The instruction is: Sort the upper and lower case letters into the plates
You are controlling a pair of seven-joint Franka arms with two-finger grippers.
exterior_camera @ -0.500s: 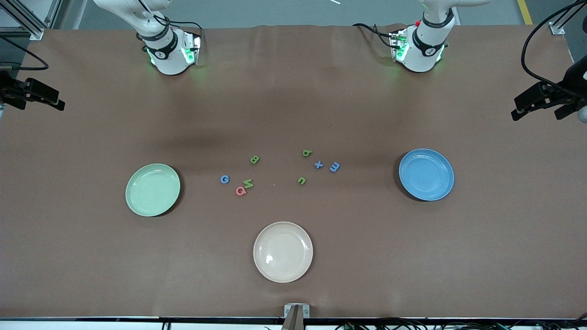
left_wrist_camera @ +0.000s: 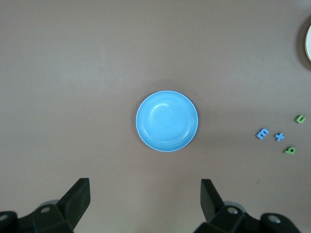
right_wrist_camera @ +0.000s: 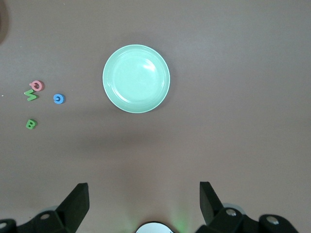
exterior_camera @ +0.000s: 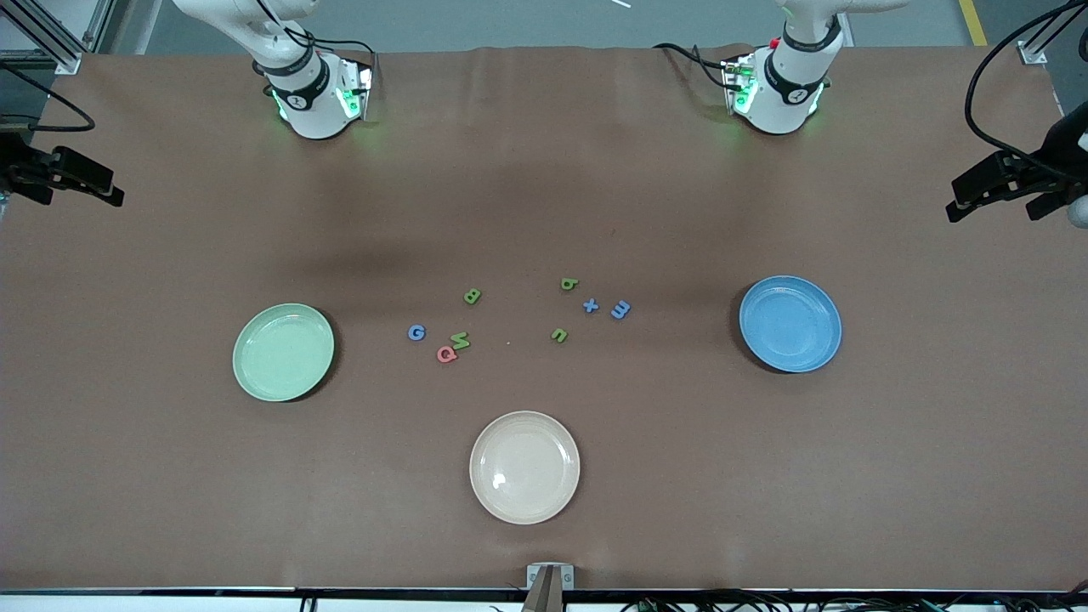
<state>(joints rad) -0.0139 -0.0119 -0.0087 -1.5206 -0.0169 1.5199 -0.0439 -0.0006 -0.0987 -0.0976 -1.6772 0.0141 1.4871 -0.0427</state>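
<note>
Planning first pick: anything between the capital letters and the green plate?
Nothing visible. Bare table lies between the blue G, the nearest capital, and the green plate. The cream plate sits nearer the camera, off that line.

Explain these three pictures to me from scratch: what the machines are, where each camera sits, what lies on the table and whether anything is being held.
Two robot arms stand at a brown table. The wide picture looks down from a high camera facing them. The other two come from cameras on the arms' wrists, looking down past each arm's two-finger tool.

The left tool is high over the table near the blue plate; the right tool is likewise up near the pale green plate. Both are open and hold nothing.

Between those plates lie small coloured letters: a green B, blue G, red Q and others. A cream plate lies nearer the front camera. All three plates hold nothing.
</note>
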